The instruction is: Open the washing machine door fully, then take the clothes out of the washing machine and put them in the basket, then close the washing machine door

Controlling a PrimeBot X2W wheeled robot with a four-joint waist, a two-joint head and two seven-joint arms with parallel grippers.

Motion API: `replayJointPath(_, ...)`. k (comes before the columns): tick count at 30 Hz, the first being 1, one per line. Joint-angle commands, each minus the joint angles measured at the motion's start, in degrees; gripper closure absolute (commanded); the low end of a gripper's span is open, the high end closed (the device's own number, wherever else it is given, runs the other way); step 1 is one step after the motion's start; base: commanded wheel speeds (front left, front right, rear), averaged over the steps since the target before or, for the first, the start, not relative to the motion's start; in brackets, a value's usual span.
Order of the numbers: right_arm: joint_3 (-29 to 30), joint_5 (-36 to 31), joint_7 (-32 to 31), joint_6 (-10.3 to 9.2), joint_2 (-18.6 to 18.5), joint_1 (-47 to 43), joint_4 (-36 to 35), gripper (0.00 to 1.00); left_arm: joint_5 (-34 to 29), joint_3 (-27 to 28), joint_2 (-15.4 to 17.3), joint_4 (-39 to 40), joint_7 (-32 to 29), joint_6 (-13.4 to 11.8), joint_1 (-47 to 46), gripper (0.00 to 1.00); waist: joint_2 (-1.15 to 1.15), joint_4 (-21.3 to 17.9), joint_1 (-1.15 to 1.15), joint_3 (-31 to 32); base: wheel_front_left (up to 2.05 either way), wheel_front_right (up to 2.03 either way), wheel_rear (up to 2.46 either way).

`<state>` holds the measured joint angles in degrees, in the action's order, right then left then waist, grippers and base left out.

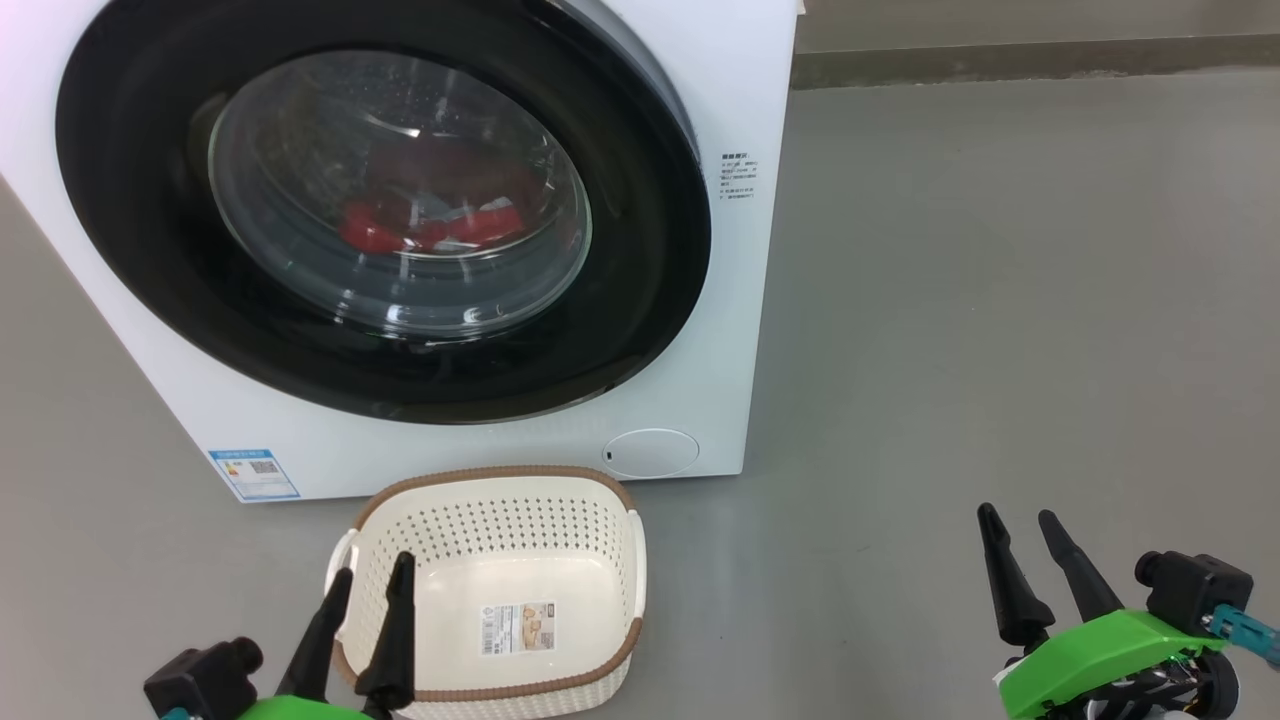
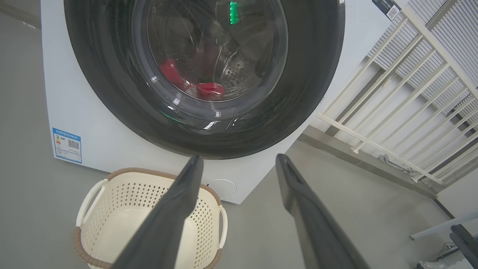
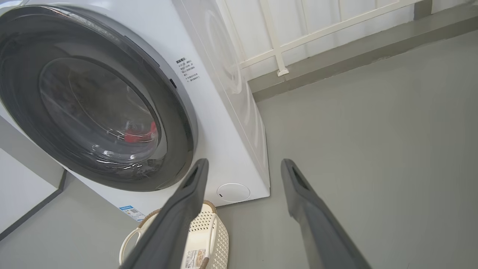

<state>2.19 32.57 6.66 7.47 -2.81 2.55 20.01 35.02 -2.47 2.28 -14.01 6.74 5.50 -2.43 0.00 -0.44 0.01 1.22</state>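
On the grey floor (image 1: pixel 1000 300), just before the washing machine (image 1: pixel 735 90), sits the basket (image 1: pixel 490 472): empty, cream, brown rim, paper label on its bottom. It is likely parked there to keep the carry from drum to basket short. Front of the machine: the washing machine door (image 1: pixel 385 200) looks shut, with a glossy black rim and bulging glass. Behind the glass, low in the drum, lie the clothes (image 1: pixel 430 225), red with a pale patch. The left gripper (image 1: pixel 374 565) hangs over the basket's near edge and the right gripper (image 1: pixel 1015 513) over bare floor. Both have their fingers parted and hold nothing. Door-opening not yet begun, I judge.
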Motion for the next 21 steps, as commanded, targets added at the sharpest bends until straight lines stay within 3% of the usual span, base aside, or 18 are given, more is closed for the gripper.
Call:
replayJointPath(1,-1.1,-2.7,1.2,0.02,-0.3,2.8,-1.4,0.0,-2.5,0.9,0.9,1.1,1.0,-0.4,-2.8,0.0,0.0,0.0,-0.01,0.0,0.0,0.0,0.0)
replayJointPath(21,-2.1,-15.7,4.4,0.02,0.1,3.4,-0.2,0.0,-15.0,0.8,1.1,-1.4,4.2,-3.2,-4.3,0.0,0.0,0.0,-0.01,0.5,0.0,0.0,0.0)
